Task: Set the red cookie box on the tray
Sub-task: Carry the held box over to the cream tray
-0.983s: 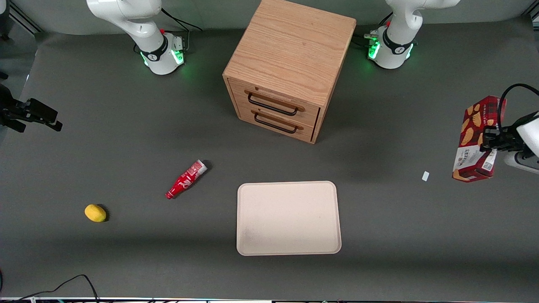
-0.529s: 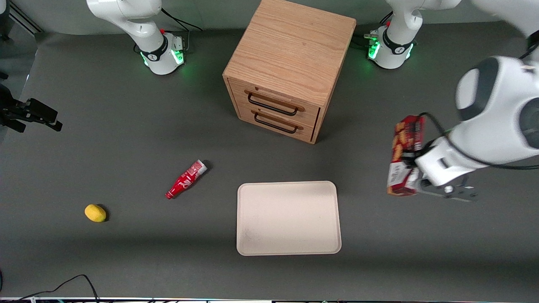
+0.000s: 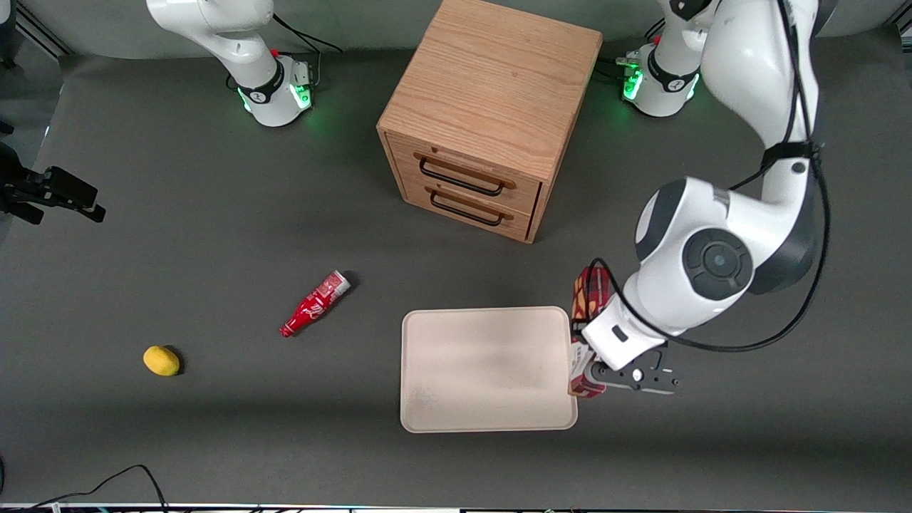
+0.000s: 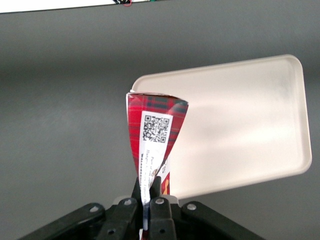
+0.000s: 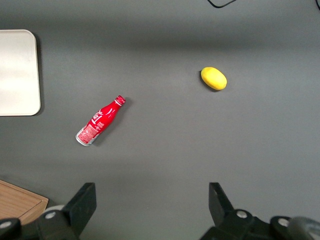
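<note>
Gripper (image 4: 145,192) clamps the box (image 4: 152,137) at the tray's (image 3: 484,420) working-arm edge; carry it further over the tray centre, lower it flat, then release.

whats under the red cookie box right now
The gripper holds the red cookie box in the air over the tray edge nearest the working arm. Under it show the tray's rim and corner and grey table. The strip directly beneath the box is covered.
</note>
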